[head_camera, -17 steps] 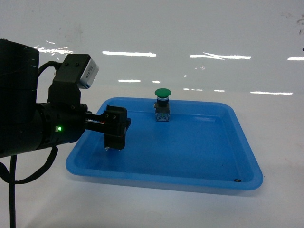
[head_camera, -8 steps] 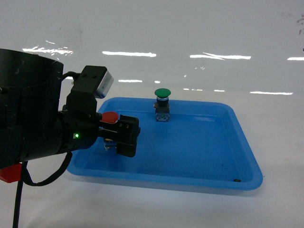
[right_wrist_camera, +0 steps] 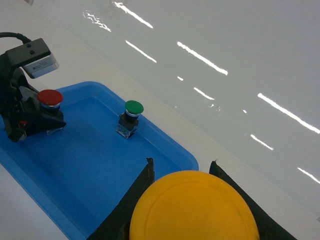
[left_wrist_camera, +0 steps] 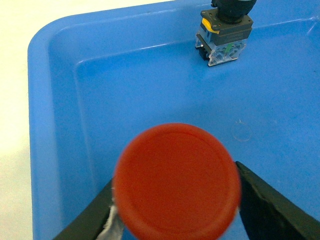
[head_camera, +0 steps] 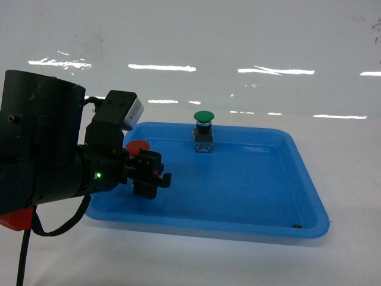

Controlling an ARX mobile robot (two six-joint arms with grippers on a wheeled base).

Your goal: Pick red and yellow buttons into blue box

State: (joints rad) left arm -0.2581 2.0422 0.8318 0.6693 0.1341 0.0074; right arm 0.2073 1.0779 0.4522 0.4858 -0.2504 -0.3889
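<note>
The white surface [head_camera: 196, 36] fills most of the head view, glossy and streaked with light reflections. On it, across the lower middle of the frame, sits a shallow blue tray [head_camera: 309, 223]. The deep blue box itself shows in none of the views, so I cannot say where it stands.

At the left of the head view the left gripper [head_camera: 149, 174] hangs over the tray's left end. Its fingers [left_wrist_camera: 272, 210] are closing on the red button [left_wrist_camera: 176, 182] below the cap, which fills the lower centre of the left wrist view, and the button is not yet lifted clear of the tray floor. In the right wrist view the right gripper [right_wrist_camera: 192, 220] has its fingers closed either side of the yellow button [right_wrist_camera: 194, 207], low in the frame, well away from the tray.

A green button [head_camera: 203, 131] stands upright near the tray's far wall, upper middle of the head view, apart from both grippers.

These switches look light, hard and rigid. The domed caps appear smooth and would likely slip under a pinch; the squarer black-and-clear base below offers flatter faces, so that is the better place to hold. The clear part may crack if dropped from height, I would guess.
</note>
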